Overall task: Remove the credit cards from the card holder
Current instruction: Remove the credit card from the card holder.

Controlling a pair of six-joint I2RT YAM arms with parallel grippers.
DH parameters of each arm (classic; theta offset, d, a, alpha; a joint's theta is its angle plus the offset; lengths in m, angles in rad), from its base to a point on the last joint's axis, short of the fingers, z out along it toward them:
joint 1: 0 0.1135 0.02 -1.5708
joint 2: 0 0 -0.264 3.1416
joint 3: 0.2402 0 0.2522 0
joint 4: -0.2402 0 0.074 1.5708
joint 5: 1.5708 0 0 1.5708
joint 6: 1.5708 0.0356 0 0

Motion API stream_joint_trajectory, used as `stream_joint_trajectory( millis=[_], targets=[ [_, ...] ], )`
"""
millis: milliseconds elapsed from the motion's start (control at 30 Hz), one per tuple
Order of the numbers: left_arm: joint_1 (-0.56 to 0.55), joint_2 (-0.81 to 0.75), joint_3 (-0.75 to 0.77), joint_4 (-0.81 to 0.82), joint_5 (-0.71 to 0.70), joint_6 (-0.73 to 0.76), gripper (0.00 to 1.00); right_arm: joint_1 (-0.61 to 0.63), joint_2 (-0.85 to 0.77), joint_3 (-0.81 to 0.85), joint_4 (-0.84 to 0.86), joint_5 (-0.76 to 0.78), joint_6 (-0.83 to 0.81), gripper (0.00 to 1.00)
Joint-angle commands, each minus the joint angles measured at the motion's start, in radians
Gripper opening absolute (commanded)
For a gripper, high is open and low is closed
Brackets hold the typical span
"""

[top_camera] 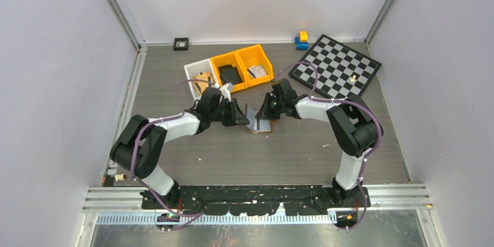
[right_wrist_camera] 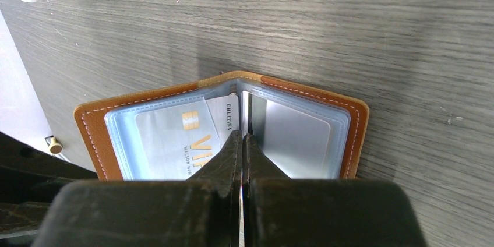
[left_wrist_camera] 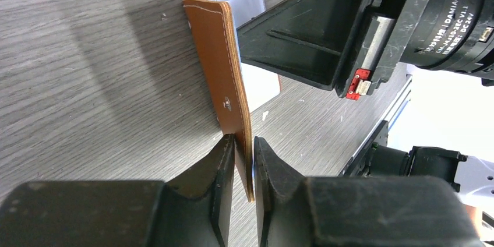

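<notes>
Right gripper [right_wrist_camera: 242, 142]: jaws shut tight. Tips sit at the centre fold of the holder [right_wrist_camera: 90, 136], against the edge of a whitish card [right_wrist_camera: 224, 113] poking out of its sleeve. Whether the card or a sleeve leaf is nipped, I cannot tell.

Left gripper [left_wrist_camera: 244, 142]: jaws a sliver apart, straddling the free edge of the holder's brown cover. Clamping or only bracketing it, I cannot tell.

Holder: spread open and resting on the table [right_wrist_camera: 349, 25] with its left cover raised, mid-table between the two grippers.

Progress: early, by my reading. The holder is open, which is the groundwork. A chip card [right_wrist_camera: 169, 142] sits fully in the left sleeve. The whitish card is partly out at best. The right-hand sleeve glares, contents unclear. I see no card lying free beside the holder. All pulls seem left to do.
</notes>
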Motion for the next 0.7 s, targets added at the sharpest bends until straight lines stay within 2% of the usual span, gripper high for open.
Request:
stream_joint_trajectory(
  millis=[0, 367, 667],
  targets=[
    [0.005, 0.012, 0.032, 0.052, 0.032, -0.012, 0.22, 0.005, 0.024, 0.005, -0.037, 0.007, -0.004, 0.0],
    [0.004, -0.013, 0.003, 0.136, 0.074, -0.029, 0.27, 0.005, 0.028, 0.005, -0.034, 0.0, -0.002, 0.01],
    [0.005, 0.048, 0.028, 0.134, 0.102, -0.04, 0.2, 0.006, 0.024, 0.004, -0.033, 0.0, -0.001, 0.01]
  ],
)
